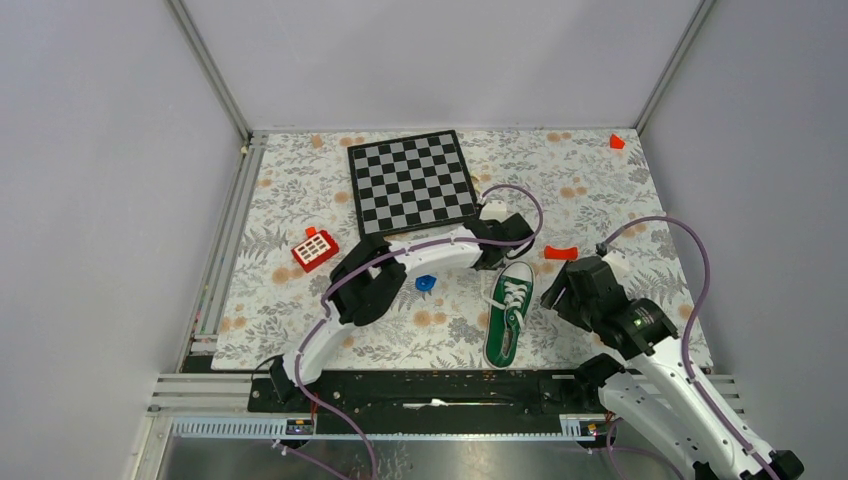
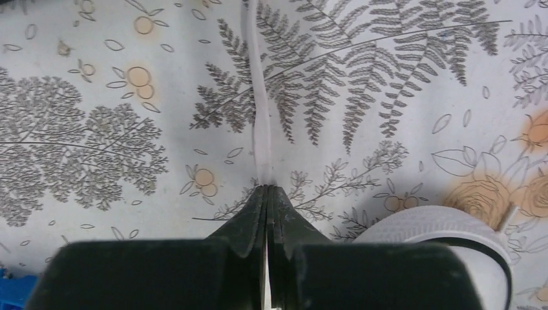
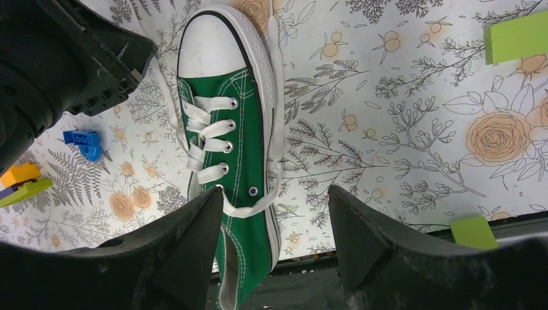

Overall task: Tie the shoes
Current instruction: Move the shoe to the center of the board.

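Canvas is used for the green upper of the shoe point(image 1: 509, 312), which is finished with a white sole and a white toe cap. The shoe is laid on its sole near the near edge of the worktop point(image 1: 300, 190), right of the middle, with the toe turned toward the far edge and the heel at the near edge. White lacing is threaded through the eyelets, and no knot is seen.

One lace strand point(image 2: 260, 116) is stretched across the flowered cloth away from the toe cap and is pinched partway along by the left gripper point(image 2: 267, 190), whose fingers are pressed fully together on it, just beside the toe. A second lace strand point(image 3: 278, 148) is laid loose along the side of the shoe that faces the right edge and is curled back to the last eyelet.

The right gripper point(image 3: 274, 194) is held to the right of the shoe with its fingers spread wide and nothing gripped between them. Whether the shoe is touched by one finger cannot be told.

A blue brick point(image 1: 426, 283) is placed just left of the shoe and a red piece point(image 1: 561, 252) just beyond it to the right. A red keypad toy point(image 1: 314, 249) is set toward the left edge, and a checkerboard point(image 1: 411, 181) is laid at the far edge.
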`<state>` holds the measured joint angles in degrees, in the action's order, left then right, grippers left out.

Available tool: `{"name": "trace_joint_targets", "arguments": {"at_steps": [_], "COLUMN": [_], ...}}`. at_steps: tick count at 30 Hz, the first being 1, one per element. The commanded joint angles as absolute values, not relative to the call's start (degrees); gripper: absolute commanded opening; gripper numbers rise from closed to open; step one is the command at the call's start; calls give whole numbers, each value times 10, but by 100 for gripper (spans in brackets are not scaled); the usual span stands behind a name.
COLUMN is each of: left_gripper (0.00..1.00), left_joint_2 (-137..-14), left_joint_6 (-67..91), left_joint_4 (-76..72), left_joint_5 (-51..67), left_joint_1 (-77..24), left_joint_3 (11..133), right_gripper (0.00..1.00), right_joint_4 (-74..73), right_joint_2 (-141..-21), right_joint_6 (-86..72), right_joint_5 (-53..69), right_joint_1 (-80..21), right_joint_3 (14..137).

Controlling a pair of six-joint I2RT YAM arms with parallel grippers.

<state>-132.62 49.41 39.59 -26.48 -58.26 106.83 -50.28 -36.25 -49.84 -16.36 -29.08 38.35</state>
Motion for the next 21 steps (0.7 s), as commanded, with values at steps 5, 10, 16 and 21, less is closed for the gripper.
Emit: {"name": "trace_joint_targets", "arguments": {"at_steps": [5,10,16,21], "left_gripper": [0,0,0,0], "left_joint_2": [-1205,-1099,-998,-963], "left_joint_6": [476,430,397,396], "left_joint_4": [425,376,335,361], "left_joint_5": [-314,-267,-219,-195], "left_joint_1": [-572,-561,-557,-557], "left_joint_3": [965,865,767,755], "right_gripper": [68,68,68,68], "right_joint_4": [-470,-424,-386,-387], "right_joint_2": [-367,-377,-421,-377], "right_joint_6": [-508,-488,-476,-510], "right_joint_5": [-168,-108,-2,37], "right_joint_1": [-289,-290,-296,-318], "right_joint_3": [362,337,292,251]}}
